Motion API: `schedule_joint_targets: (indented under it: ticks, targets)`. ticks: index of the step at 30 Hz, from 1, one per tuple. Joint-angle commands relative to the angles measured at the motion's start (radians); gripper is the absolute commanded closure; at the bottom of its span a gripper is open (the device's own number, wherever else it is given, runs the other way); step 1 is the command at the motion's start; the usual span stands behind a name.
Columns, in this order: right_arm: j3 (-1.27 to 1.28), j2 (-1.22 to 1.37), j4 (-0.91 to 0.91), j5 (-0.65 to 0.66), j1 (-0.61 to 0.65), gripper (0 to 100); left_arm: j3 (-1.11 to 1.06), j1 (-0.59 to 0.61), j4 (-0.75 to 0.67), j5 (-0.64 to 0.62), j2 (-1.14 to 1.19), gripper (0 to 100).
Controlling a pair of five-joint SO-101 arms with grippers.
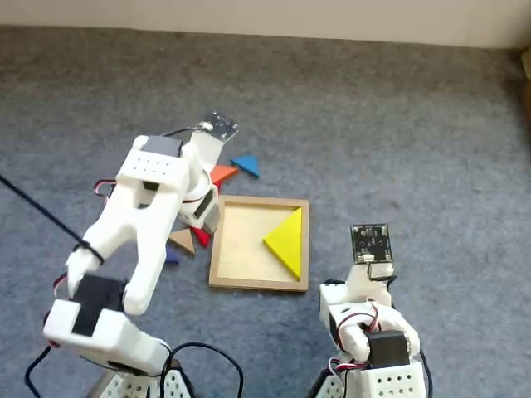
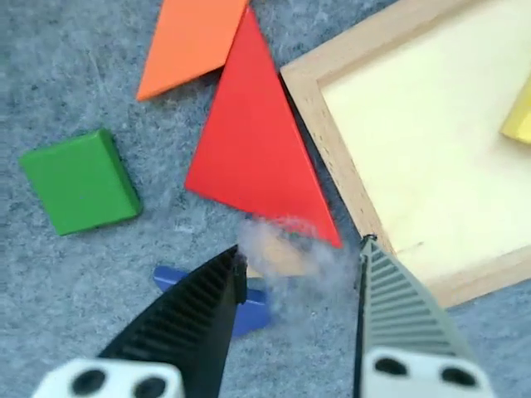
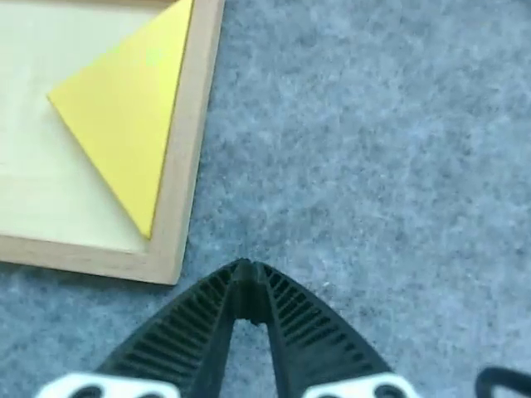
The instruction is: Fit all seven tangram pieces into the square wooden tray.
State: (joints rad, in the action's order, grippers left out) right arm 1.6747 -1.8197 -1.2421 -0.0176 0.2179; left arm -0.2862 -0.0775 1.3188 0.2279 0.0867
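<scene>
While the left tool [image 2: 300, 261] hangs with its jaws apart over the grey desk [image 2: 66, 298], a dark blue piece [image 2: 253, 305] lies by its black finger. A red triangle [image 2: 257, 141] lies just ahead, close along the wooden tray [image 2: 328, 141]. Beside the red one lie an orange piece [image 2: 195, 41] and a green square [image 2: 79, 178]. The tray holds a yellow triangle [image 3: 124, 108], one edge along the rim. The right tool [image 3: 249, 286], jaws together, sits near that side of the tray. The high view adds a light blue triangle [image 1: 246, 166] and a tan triangle [image 1: 182, 240], both outside the tray.
</scene>
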Motion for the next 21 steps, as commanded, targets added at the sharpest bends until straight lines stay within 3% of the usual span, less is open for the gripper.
schedule_joint_targets:
  ticks: [1,13,21]
  targets:
    - [0.150,-0.016,-0.008,-0.005,-0.008,98.4,0.088,0.004,-0.023,-0.081,0.041,78]
    - [0.150,-0.016,-0.008,-0.005,-0.008,98.4,0.110,0.036,-0.172,-0.091,0.239,78]
    - [0.150,-0.016,-0.008,-0.005,-0.008,98.4,0.110,0.064,-0.183,-0.091,0.259,79]
